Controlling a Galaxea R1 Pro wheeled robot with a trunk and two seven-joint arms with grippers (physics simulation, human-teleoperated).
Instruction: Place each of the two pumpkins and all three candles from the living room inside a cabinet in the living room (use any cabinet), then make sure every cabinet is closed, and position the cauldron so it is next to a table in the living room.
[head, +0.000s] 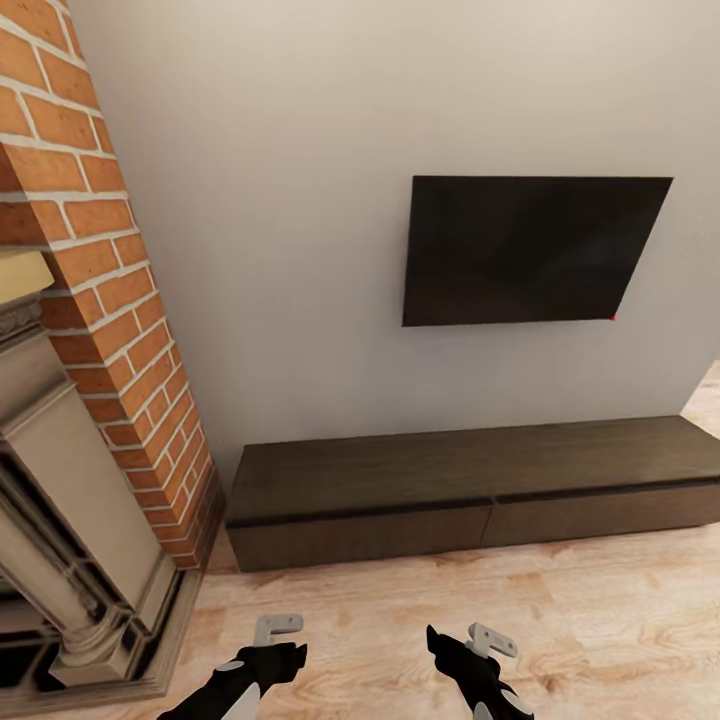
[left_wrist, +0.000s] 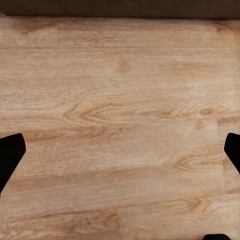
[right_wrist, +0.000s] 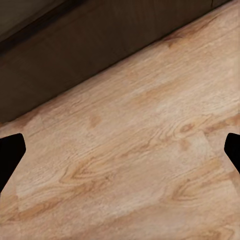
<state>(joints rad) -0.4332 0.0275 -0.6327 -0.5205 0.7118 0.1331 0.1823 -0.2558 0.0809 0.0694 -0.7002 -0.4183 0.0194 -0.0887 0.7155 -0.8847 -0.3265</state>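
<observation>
The long low dark brown cabinet (head: 480, 470) stands against the white wall ahead, with both drawer fronts flush and shut. Its top is bare. My left gripper (head: 285, 655) and right gripper (head: 440, 640) hover low over the plank floor in front of it. In the left wrist view the left gripper (left_wrist: 120, 150) is open, with only floor between its fingers. The right gripper (right_wrist: 120, 150) is open too, and the cabinet front (right_wrist: 75, 45) lies just beyond it. The pumpkins, candles, cauldron and table are out of view.
A black TV (head: 530, 250) hangs on the wall above the cabinet. The red brick chimney (head: 110, 300) and the stone fireplace (head: 60, 520) stand close on the left. Light wood floor (head: 560, 620) stretches to the right.
</observation>
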